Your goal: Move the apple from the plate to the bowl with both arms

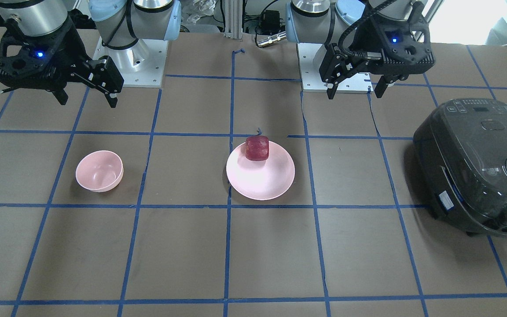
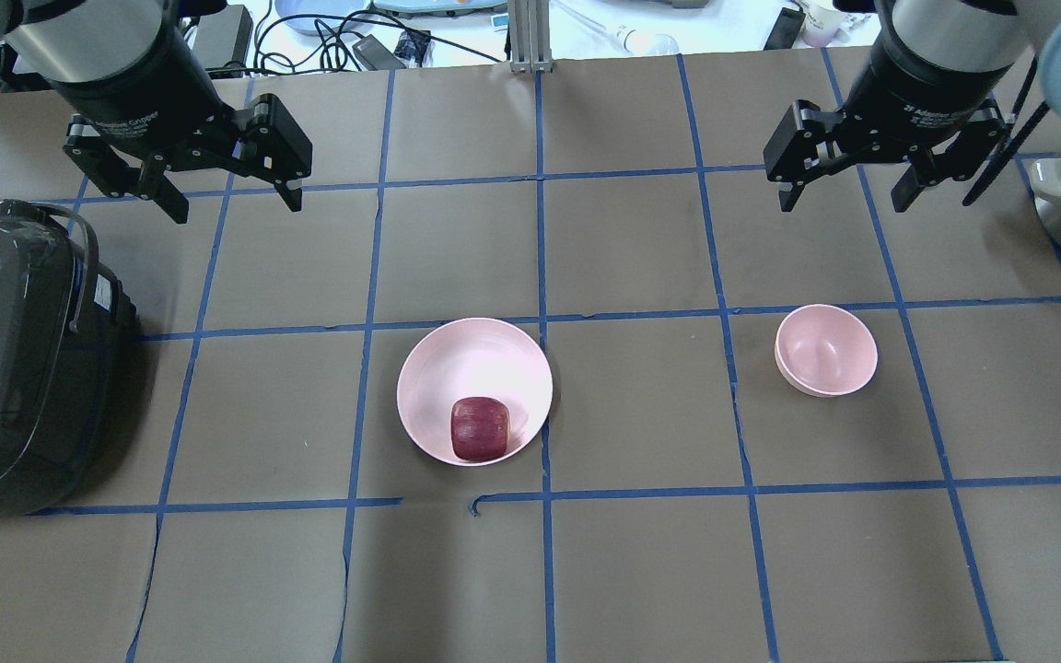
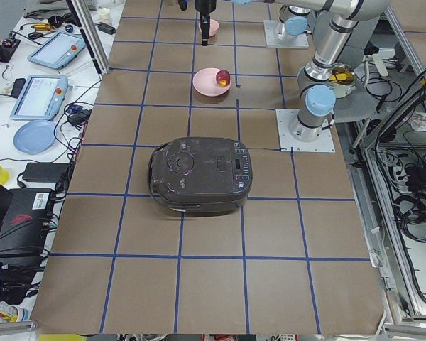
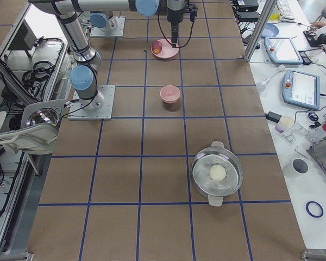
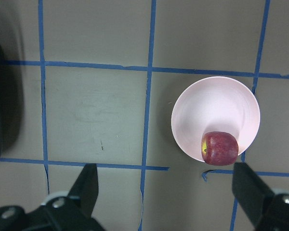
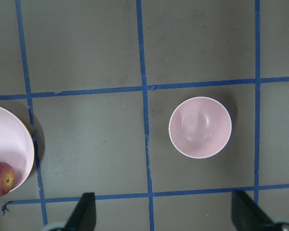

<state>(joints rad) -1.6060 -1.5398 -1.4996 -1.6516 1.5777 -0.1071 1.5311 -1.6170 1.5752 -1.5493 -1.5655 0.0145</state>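
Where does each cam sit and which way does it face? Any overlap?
Front-facing: across the table, faces the robot, steeply down; left gripper at view right, right gripper at view left.
Overhead: behind the robot, looks forward and down; both grippers, unmirrored.
Exterior left: table's left end; left arm near, cooker foreground.
Exterior right: right end; right arm near, pot foreground.
Left wrist: down on plate, apple; own fingers.
Right wrist: down on bowl; own fingers.
Shared: both wrist views catch apple and plate.
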